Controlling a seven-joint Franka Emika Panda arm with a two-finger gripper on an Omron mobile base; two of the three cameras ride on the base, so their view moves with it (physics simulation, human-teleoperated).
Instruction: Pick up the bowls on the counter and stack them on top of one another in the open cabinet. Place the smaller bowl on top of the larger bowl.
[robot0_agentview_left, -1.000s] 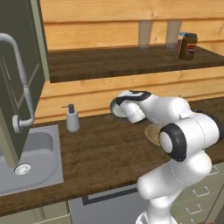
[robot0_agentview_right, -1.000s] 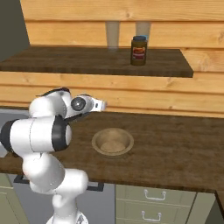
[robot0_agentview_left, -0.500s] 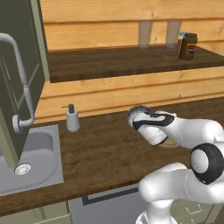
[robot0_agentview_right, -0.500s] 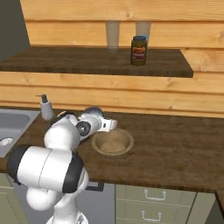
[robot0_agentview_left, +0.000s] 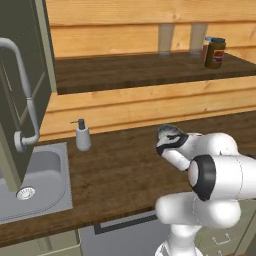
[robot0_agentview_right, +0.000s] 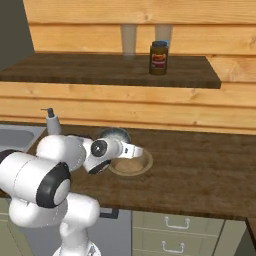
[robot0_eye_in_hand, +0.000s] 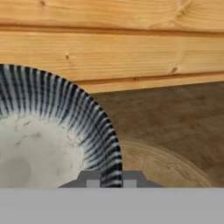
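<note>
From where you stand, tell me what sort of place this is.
A kitchen, by all signs: a grey sink with a curved grey tap set into a dark brown wood-grain countertop, a white soap dispenser beside it, and a dark jar on a dark wooden wall shelf.

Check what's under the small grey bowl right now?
In the hand view the small grey bowl, pinched at its rim by the claw, overlaps the brown bowl on the counter. The brown bowl's left part is covered.
</note>
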